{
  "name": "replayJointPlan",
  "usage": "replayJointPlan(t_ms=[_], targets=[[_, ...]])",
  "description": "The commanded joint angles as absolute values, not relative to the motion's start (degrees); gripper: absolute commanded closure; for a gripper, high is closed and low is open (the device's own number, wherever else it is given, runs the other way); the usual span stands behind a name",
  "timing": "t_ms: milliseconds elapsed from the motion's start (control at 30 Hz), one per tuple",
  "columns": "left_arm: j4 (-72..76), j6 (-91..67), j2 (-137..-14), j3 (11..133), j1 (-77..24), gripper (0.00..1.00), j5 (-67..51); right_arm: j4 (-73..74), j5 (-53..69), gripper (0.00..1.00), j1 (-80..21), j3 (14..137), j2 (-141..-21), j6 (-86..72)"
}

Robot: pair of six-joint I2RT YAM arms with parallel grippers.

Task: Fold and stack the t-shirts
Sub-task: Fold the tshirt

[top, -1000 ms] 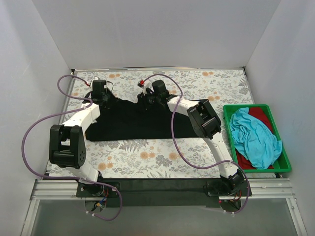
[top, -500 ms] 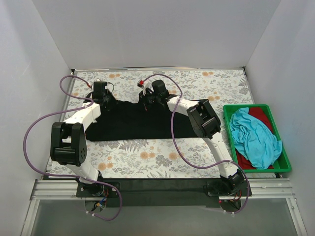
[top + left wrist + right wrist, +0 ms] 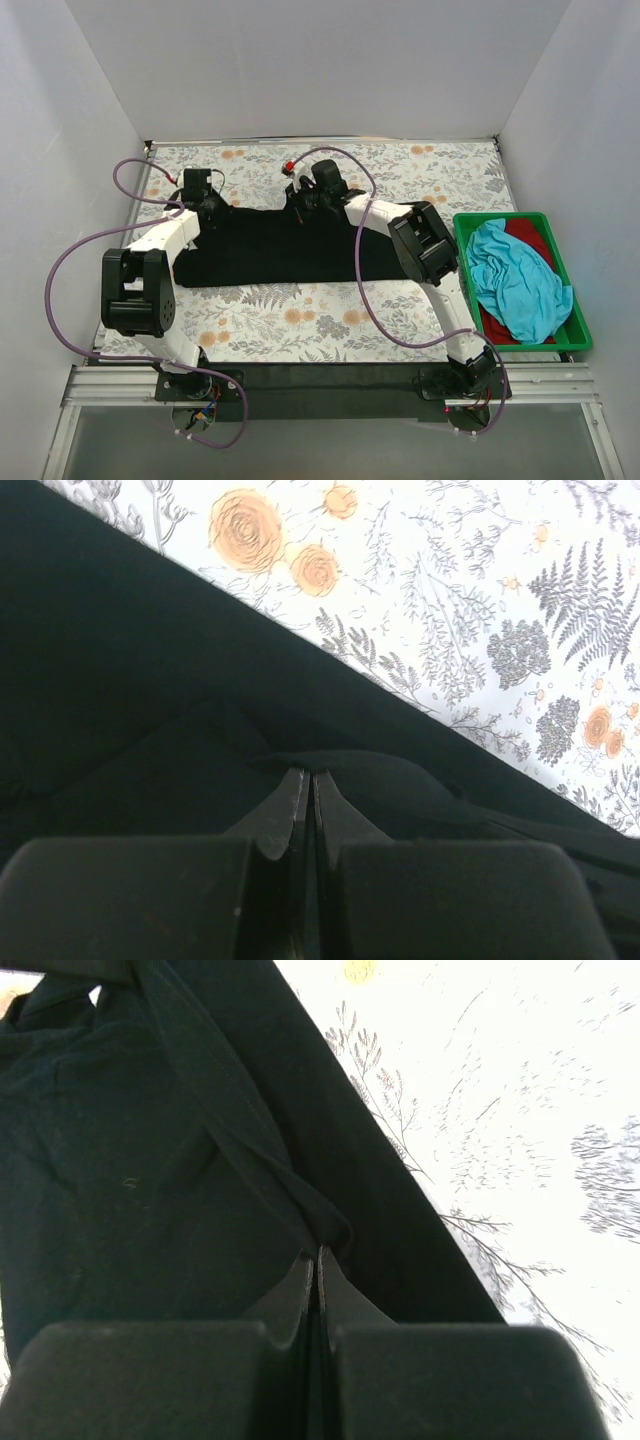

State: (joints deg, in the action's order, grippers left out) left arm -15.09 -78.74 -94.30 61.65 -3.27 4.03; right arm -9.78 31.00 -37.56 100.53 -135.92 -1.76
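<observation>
Currently, black t-shirt (image 3: 280, 250): lying spread across the middle of the table (image 3: 430, 165), a wide dark shape. The near edge runs straight from left to right. The far edge is uneven and bunches up where I hold it.
My left gripper (image 3: 307, 776): clenched, fingers pressed together, with a small raised fold of the black cloth pinched at the tips. It sits at the far-left corner of the shirt.
My right gripper (image 3: 316, 1256): clenched too. The tips meet on a ridge of black cloth where a hemmed strip crosses over it. It is at the shirt's far edge, about mid-table, to the right of my left gripper.
Arms: both reach from the near edge to the far side. The left one runs along the shirt's left end, and the right one passes over its right end.
Shirt edge, left wrist view: it runs diagonally against the flowered table cover, just beyond my pinch.
Shirt edge, right wrist view: it also runs diagonally, with the flowered cover to the right of it.
Turquoise t-shirt (image 3: 515, 280): crumpled, uppermost in the green tray (image 3: 575, 335) at the table's right side, well apart from the black one.
Red t-shirt (image 3: 530, 232): under the turquoise one, showing at the tray's far end and along its near-left side.
</observation>
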Motion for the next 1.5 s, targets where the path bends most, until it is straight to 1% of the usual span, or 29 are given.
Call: replayJointPlan(t_ms=[0,167,367,600,667,700,933,1267,1467], targets=[[-16.08,-79.98,-92.02,60.12,-2.2,1.0,5.28,-8.0,27.52,0.99,-38.23,98.45,-129.38,2.36],[-16.08,-80.16,-90.18,58.54,-1.58,1.0,3.96,-4.49,22.6,0.99,-40.33,95.98,-126.3,5.8],[-16.26,-81.47,-85.96,55.21,-1.49,1.0,3.95,-0.54,13.81,0.99,-43.41,93.17,-123.05,9.67],[-16.79,-84.64,-81.92,50.45,-0.18,1.0,3.96,-0.09,5.55,0.99,-46.67,88.07,-120.33,12.48],[-17.22,-84.9,-81.04,49.84,-0.18,1.0,3.17,-0.09,4.22,0.99,-47.54,87.1,-119.71,13.0],[-17.66,-85.16,-80.77,49.22,1.65,1.0,2.9,-0.09,3.52,0.99,-47.81,86.32,-119.18,13.09],[-18.63,-86.13,-79.54,45.88,1.67,1.0,1.41,-0.09,1.41,0.99,-49.74,84.11,-116.81,13.18],[-18.28,-86.31,-79.98,46.93,2.02,1.0,1.58,-0.44,-11.76,0.99,-52.03,89.11,-118.03,16.08],[-16.7,-86.48,-83.66,49.83,3.25,1.0,0.44,-2.64,-19.94,0.99,-52.12,93.16,-120.84,17.75]])
